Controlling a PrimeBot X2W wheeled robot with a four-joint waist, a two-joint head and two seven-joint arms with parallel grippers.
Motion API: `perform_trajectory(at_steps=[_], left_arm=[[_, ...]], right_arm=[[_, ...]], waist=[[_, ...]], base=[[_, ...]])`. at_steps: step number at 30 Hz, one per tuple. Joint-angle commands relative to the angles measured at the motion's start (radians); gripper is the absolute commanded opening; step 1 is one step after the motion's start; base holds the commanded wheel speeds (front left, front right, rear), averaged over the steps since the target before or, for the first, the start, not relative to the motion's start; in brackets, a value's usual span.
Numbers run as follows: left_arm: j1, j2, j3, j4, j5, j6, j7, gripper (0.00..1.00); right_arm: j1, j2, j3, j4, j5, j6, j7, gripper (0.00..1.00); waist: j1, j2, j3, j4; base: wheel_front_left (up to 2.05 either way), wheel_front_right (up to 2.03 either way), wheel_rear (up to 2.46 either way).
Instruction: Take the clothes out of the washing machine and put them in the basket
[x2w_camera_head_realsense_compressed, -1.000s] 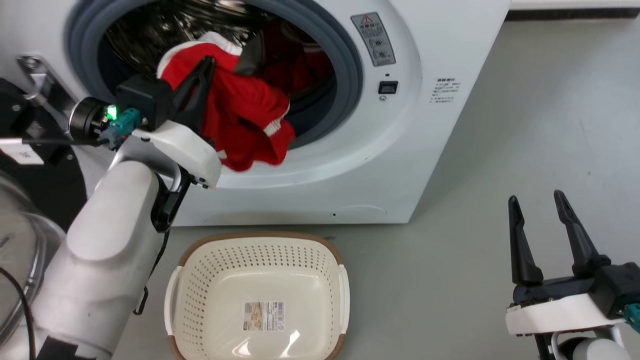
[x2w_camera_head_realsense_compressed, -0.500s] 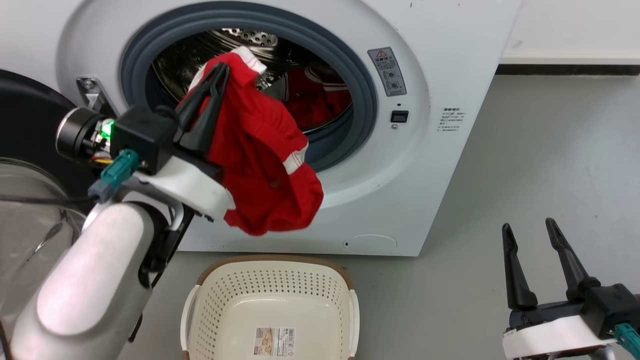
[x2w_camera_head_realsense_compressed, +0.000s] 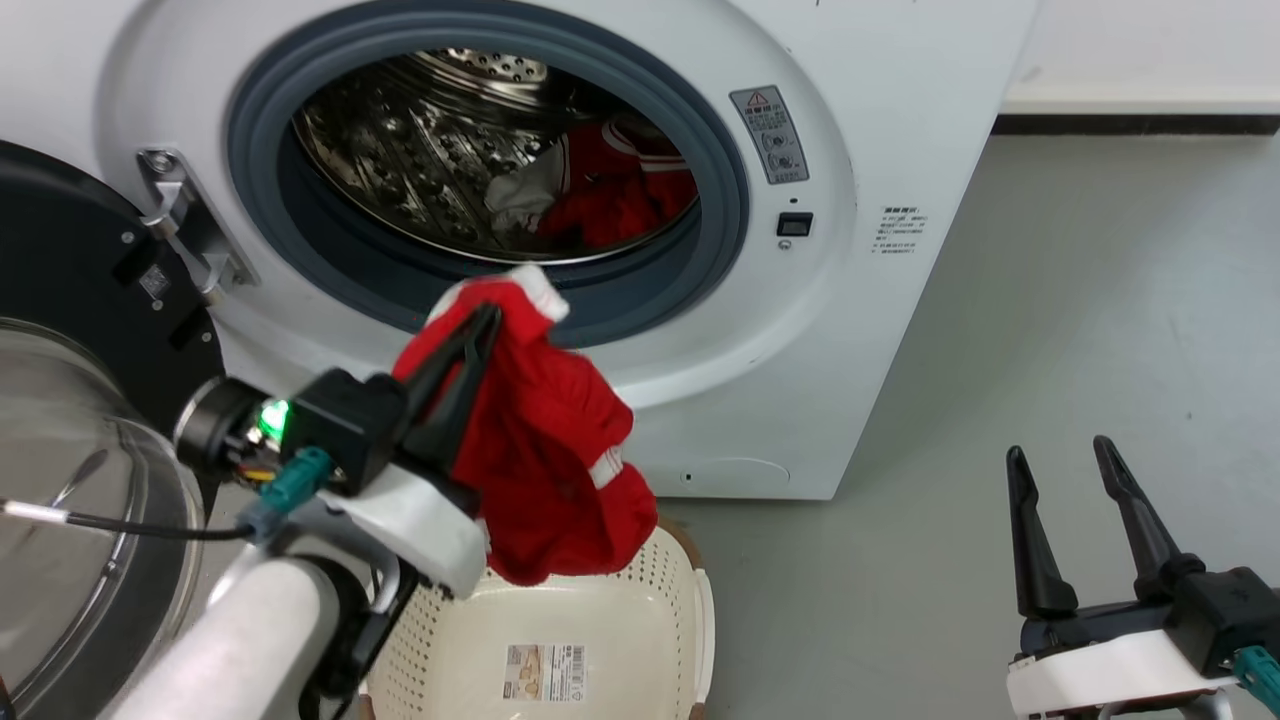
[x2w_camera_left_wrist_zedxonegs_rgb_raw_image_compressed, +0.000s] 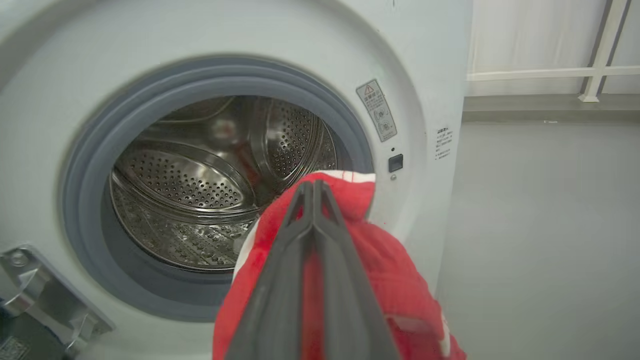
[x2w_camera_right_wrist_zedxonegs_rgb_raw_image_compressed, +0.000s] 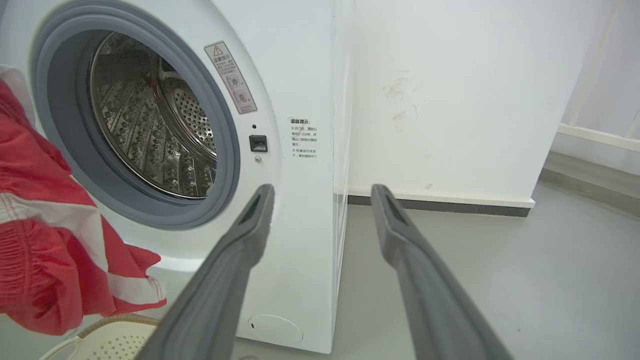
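Red jersey (x2w_camera_head_realsense_compressed: 560, 470), one garment with white trim, hangs bunched from the left gripper (x2w_camera_head_realsense_compressed: 480, 325). The two dark fingers are pressed together on a fold near its white-edged top, seen plainly in the left wrist view (x2w_camera_left_wrist_zedxonegs_rgb_raw_image_compressed: 314, 184). The cloth droops over the far part of the single cream basket (x2w_camera_head_realsense_compressed: 650, 600) on the floor; whether it touches the rim cannot be told. The basket's left side is hidden behind the pale forearm and the jersey, and its near edge is cut off. One paper label (x2w_camera_head_realsense_compressed: 545, 672) shows on its bottom.

To the right, well apart from both, the right gripper (x2w_camera_head_realsense_compressed: 1060, 449) is spread wide with nothing between its fingers.

Behind the basket stands one white washing machine (x2w_camera_head_realsense_compressed: 880, 120), its black-rimmed glass door (x2w_camera_head_realsense_compressed: 60, 520) swung open at the left and partly cut off. Inside the grey gasket (x2w_camera_head_realsense_compressed: 720, 200), the steel drum (x2w_camera_head_realsense_compressed: 400, 150) holds more red cloth (x2w_camera_head_realsense_compressed: 625, 195) with a grey-white patch (x2w_camera_head_realsense_compressed: 520, 200) at the cloth's left. Whether that is one garment or several is hard to make out. One warning sticker (x2w_camera_head_realsense_compressed: 766, 133) sits right of the opening.
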Motion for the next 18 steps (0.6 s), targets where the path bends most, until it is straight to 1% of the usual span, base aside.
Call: perform_trajectory(at_steps=[1, 4, 9, 13, 18], left_arm=[[0.018, -0.004, -0.005, 0.006, -0.002, -0.001, -0.005, 0.0], [0.058, -0.015, -0.027, 0.042, -0.015, -0.01, -0.018, 0.0], [0.091, -0.048, -0.071, 0.151, -0.033, -0.046, -0.046, 0.0], [0.078, -0.076, -0.091, 0.269, -0.047, -0.077, -0.071, 0.0], [0.02, -0.113, -0.098, 0.449, -0.054, -0.113, -0.11, 0.0]], right_arm=[[-0.012, 0.001, -0.002, -0.003, -0.004, -0.001, -0.002, 1.0], [-0.024, 0.001, -0.007, -0.006, -0.009, -0.001, -0.002, 1.0], [-0.054, 0.001, -0.012, -0.015, -0.015, -0.001, -0.002, 1.0], [-0.087, 0.001, -0.018, -0.027, -0.016, -0.001, -0.002, 1.0], [-0.143, 0.001, -0.023, -0.04, -0.014, -0.001, -0.002, 1.0]], waist=[[0.0001, 0.0, 0.013, -0.005], [0.0001, 0.0, 0.041, -0.014], [0.0001, 0.0, 0.103, -0.027], [0.0001, 0.0, 0.174, -0.043], [0.0001, 0.0, 0.277, -0.07]], base=[[0.0, 0.0, 0.0], [0.0, 0.0, 0.0], [0.0, 0.0, 0.0], [0.0, 0.0, 0.0], [0.0, 0.0, 0.0]])
